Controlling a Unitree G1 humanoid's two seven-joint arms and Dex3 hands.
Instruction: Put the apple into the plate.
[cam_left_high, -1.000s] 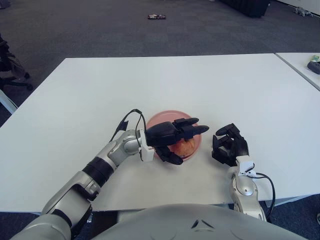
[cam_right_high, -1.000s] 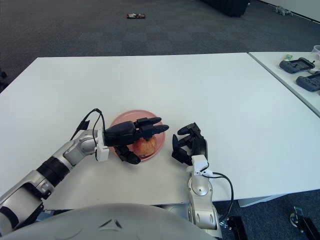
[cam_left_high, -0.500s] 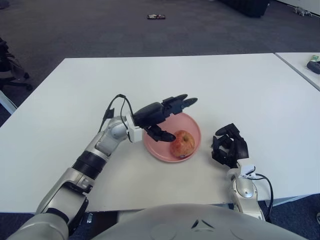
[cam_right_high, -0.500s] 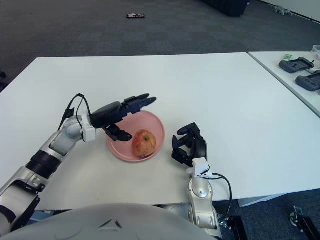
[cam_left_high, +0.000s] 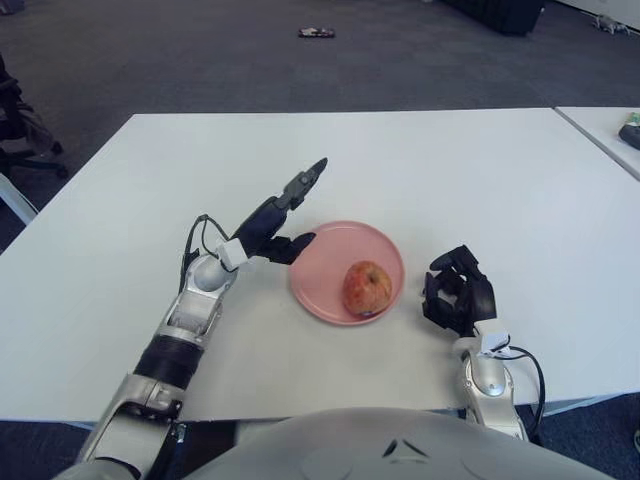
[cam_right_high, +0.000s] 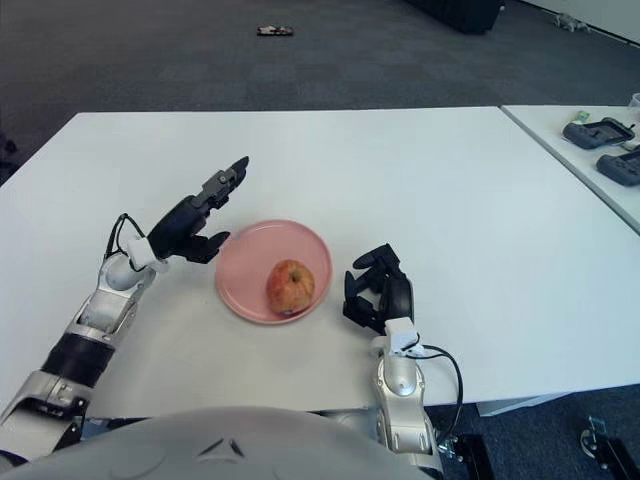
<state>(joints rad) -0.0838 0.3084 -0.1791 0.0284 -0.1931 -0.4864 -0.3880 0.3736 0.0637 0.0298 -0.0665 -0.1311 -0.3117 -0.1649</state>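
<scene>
A red-yellow apple (cam_left_high: 366, 288) lies inside the pink plate (cam_left_high: 318, 270) on the white table, toward the plate's near right side. My left hand (cam_left_high: 283, 212) is raised to the left of the plate, fingers spread and stretched out, holding nothing. My right hand (cam_left_high: 458, 292) shows just right of the plate with its fingers curled and nothing in them.
The white table (cam_left_high: 420, 170) stretches wide behind the plate. A second table at the far right carries dark devices (cam_right_high: 597, 131). A small dark object (cam_left_high: 316, 33) lies on the carpet far behind.
My left hand let go of the apple in the plate, then pulled up and away to the left with its fingers opening. The right hand stayed put.
</scene>
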